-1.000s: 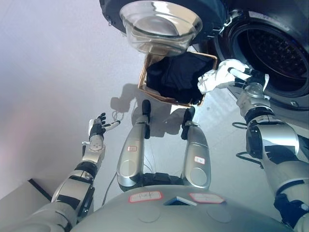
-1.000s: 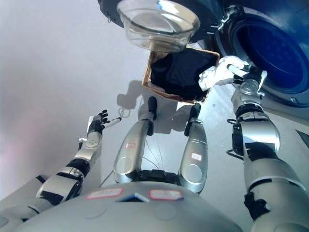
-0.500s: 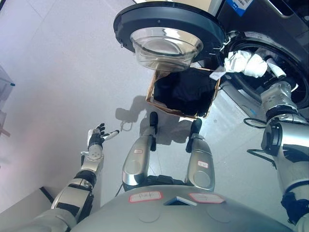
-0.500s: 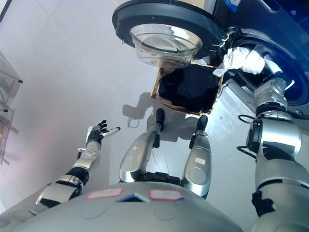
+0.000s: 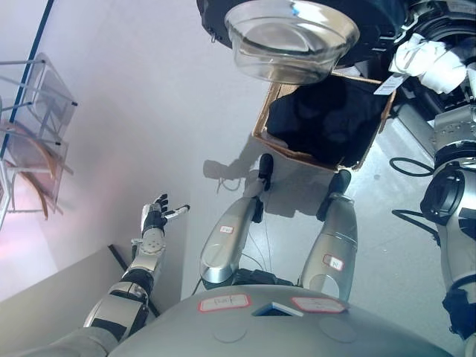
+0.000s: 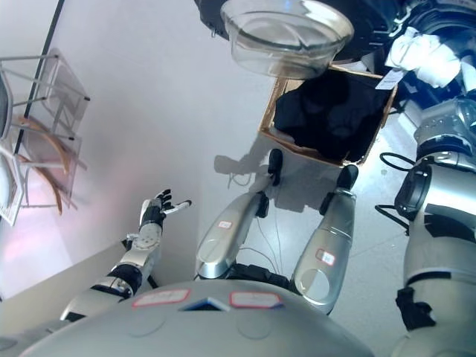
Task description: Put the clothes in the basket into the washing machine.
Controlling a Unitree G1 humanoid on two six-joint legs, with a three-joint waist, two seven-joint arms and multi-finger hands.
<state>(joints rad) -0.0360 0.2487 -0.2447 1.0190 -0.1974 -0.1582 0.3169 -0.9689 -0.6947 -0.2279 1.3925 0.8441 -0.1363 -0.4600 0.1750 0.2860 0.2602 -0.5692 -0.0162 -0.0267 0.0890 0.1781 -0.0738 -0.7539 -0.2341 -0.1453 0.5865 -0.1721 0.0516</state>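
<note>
A brown, open-topped basket [image 5: 266, 132] is sitting on the pale floor just below the washing machine's open round door [image 5: 294, 37], whose clear glass bowl is bulging toward the camera, and dark clothes [image 5: 327, 115] are filling the basket in a crumpled heap. A white garment [image 5: 431, 63] with a small tag hanging from it is bunching at the mouth of the washing machine [image 6: 428, 15], up at the frame's upper right, just beside the basket's far corner.
</note>
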